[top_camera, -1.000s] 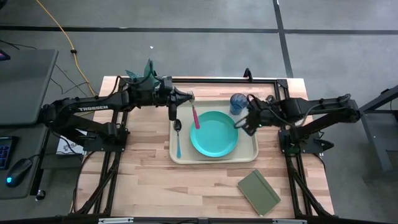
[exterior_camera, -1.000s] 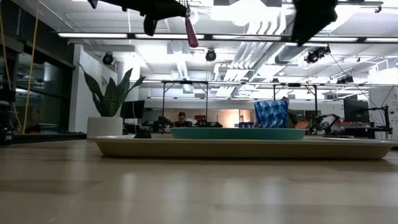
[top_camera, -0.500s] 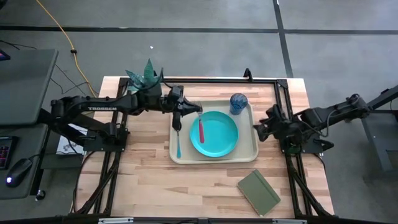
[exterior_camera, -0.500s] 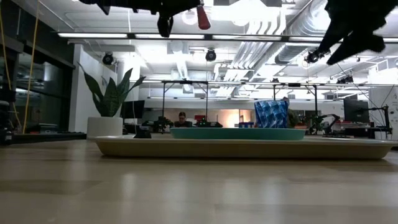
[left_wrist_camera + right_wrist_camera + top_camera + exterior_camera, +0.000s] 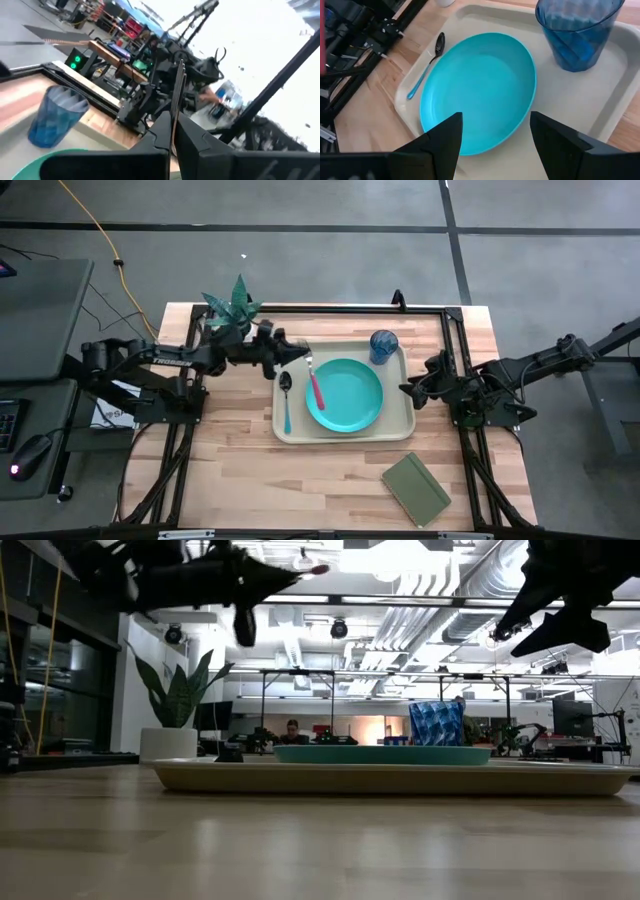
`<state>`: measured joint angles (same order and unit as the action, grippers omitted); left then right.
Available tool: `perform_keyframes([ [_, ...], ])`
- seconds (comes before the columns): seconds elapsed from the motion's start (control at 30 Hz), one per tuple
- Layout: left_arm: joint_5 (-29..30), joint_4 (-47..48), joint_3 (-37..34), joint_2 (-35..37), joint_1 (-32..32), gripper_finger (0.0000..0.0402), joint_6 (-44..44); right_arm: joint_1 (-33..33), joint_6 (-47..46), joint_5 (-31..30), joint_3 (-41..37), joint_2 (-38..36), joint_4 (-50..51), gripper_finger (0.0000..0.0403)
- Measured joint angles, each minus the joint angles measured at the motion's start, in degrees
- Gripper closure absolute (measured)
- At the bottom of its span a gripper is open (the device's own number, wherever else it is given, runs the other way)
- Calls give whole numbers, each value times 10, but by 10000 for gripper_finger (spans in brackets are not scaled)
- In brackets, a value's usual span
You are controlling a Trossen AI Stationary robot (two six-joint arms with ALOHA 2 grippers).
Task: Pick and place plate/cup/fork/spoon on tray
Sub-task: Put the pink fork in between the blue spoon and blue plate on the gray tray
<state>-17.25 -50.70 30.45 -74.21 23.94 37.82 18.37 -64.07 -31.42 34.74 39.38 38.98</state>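
Three items sit in my tray [image 5: 400, 423]: plate [image 5: 345, 395] centred, cup [image 5: 383, 344] at 1 o'clock, spoon [image 5: 286, 402] along 9 o'clock. Left gripper [image 5: 300, 358], above the 10 o'clock rim, pinches the fork [image 5: 314, 384] for placement beside the plate. Right gripper [image 5: 408, 390] waits at 3 o'clock, fingers spread, empty.

A: The high camera looks straight down on the whole table [image 5: 250, 470]; the low one sits at table-top height, looking level into the room.

B: Both share the tray [image 5: 405, 425]. The right wrist camera looks down close on it; the left wrist camera faces outward across it.
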Motion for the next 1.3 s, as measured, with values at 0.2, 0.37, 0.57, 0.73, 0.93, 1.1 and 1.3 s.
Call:
perform_keyframes([
  [0.2,-22,-12,-36,10,16,402,18,0,-4,-3,0,0,-2,178],
  [0.37,-68,-1,-36,11,31,401,12,0,-4,-13,0,0,-5,178],
  [0.57,-126,168,6,11,57,401,-30,0,-32,-56,0,0,-8,178],
  [0.73,-130,287,39,-4,53,401,-100,0,-36,-57,0,0,-20,178],
  [0.93,-108,264,9,-11,42,401,-86,0,-36,-59,0,1,-24,178],
  [1.1,-103,202,-41,-12,31,401,-36,0,-36,-59,0,3,-26,178],
  [1.3,-46,102,-92,-12,4,401,39,0,-36,-58,0,12,-27,178],
])
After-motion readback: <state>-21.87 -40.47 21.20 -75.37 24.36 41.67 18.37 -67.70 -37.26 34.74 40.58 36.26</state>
